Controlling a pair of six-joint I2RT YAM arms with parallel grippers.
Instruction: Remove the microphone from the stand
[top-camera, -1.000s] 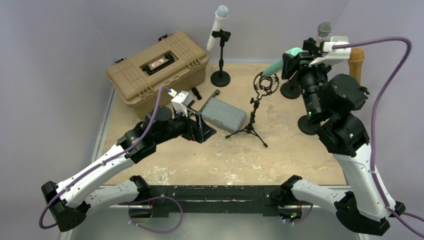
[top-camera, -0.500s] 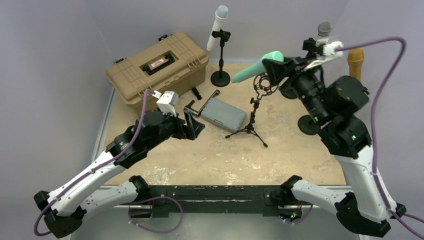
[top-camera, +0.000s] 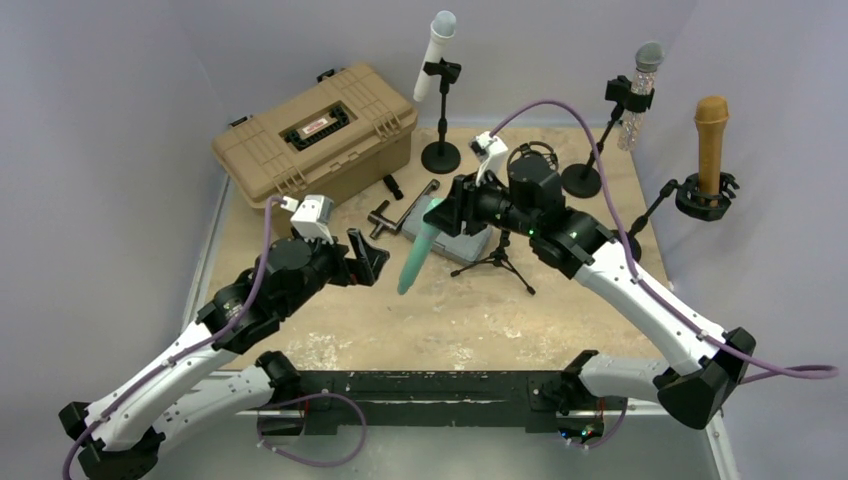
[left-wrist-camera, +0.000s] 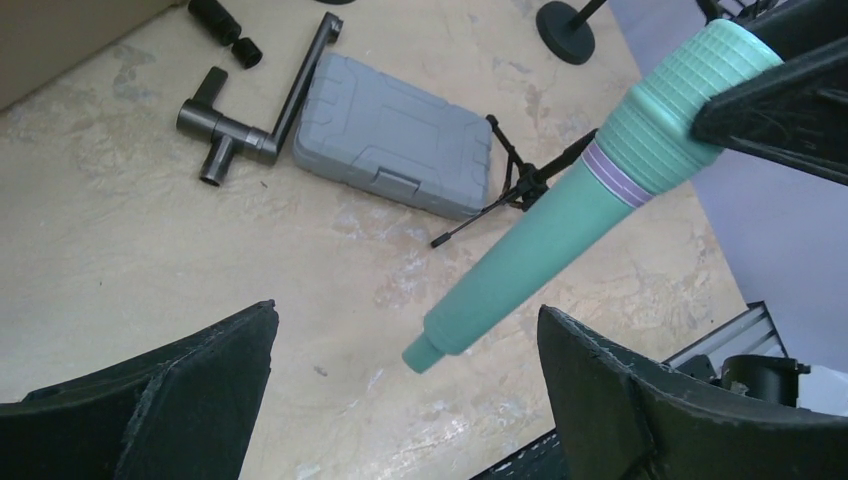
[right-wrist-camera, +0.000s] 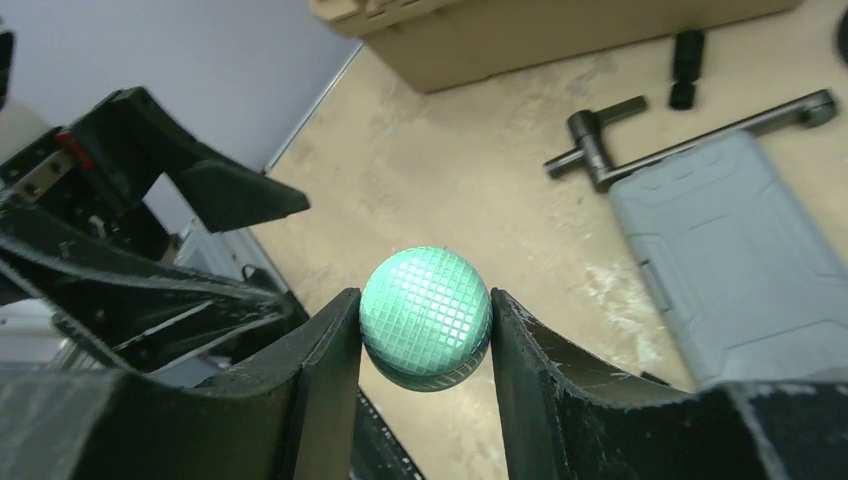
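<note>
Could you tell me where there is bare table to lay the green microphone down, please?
Bare table runs along the near edge, in front of the grey case and tripod stand. The back is crowded: tan case, socket wrench, microphone stands.

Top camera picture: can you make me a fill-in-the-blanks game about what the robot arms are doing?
1. The right gripper is shut on a microphone coloured ____.
2. The left gripper is ____ and holds nothing.
3. The white microphone, the clear microphone and the brown microphone each sit in a ____.

Missing words: green; open; stand.
</note>
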